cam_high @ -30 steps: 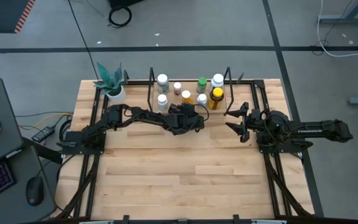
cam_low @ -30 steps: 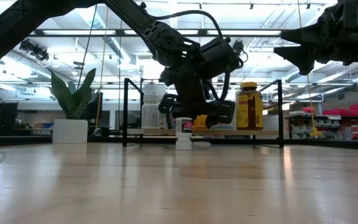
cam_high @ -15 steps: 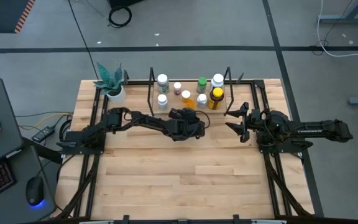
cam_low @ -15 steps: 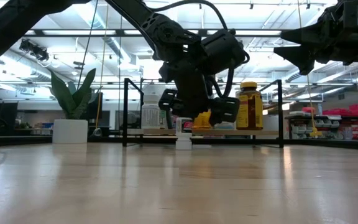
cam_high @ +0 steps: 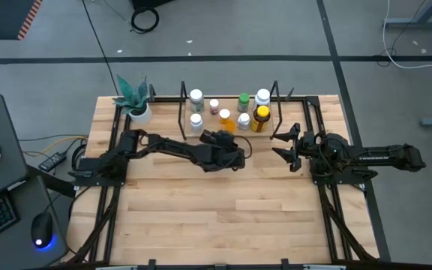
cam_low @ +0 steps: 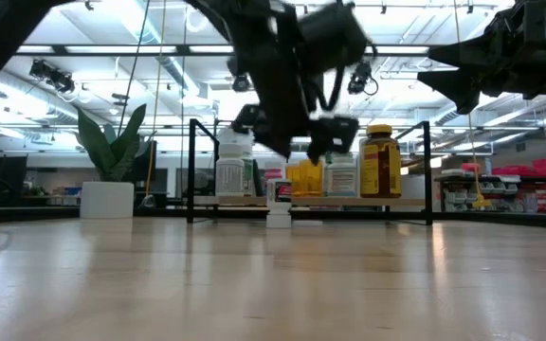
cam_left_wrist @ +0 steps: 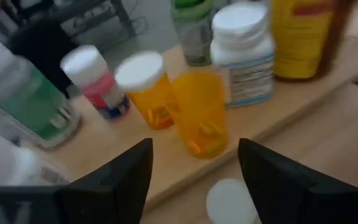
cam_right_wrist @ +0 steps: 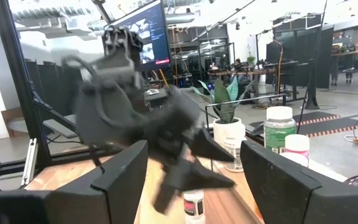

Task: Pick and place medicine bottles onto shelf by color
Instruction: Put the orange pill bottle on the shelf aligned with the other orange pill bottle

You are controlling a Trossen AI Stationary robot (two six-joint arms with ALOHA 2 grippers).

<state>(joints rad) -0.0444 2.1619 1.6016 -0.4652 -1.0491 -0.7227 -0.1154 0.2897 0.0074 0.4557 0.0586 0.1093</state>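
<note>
The shelf (cam_high: 205, 111) stands at the table's far edge and carries several medicine bottles. Among them are two orange ones (cam_left_wrist: 201, 118), a pink one (cam_left_wrist: 98, 84), a green-and-white one (cam_high: 196, 97) and the amber one with a yellow cap (cam_high: 261, 116). One small white-capped bottle (cam_low: 280, 204) stands on the table just in front of the shelf. My left gripper (cam_left_wrist: 194, 162) hovers open above that bottle, near the shelf's front edge, with nothing between its fingers. My right gripper (cam_high: 283, 145) waits open at the right, raised off the table.
A white plant pot (cam_high: 137, 111) stands left of the shelf. Black wire uprights (cam_low: 191, 170) frame the shelf's ends. Bare tabletop (cam_high: 231, 210) spreads across the whole near half.
My left gripper has risen and drawn back from the shelf toward the table's near edge, staying open. The orange bottle that showed between its fingers stays standing on the shelf.
</note>
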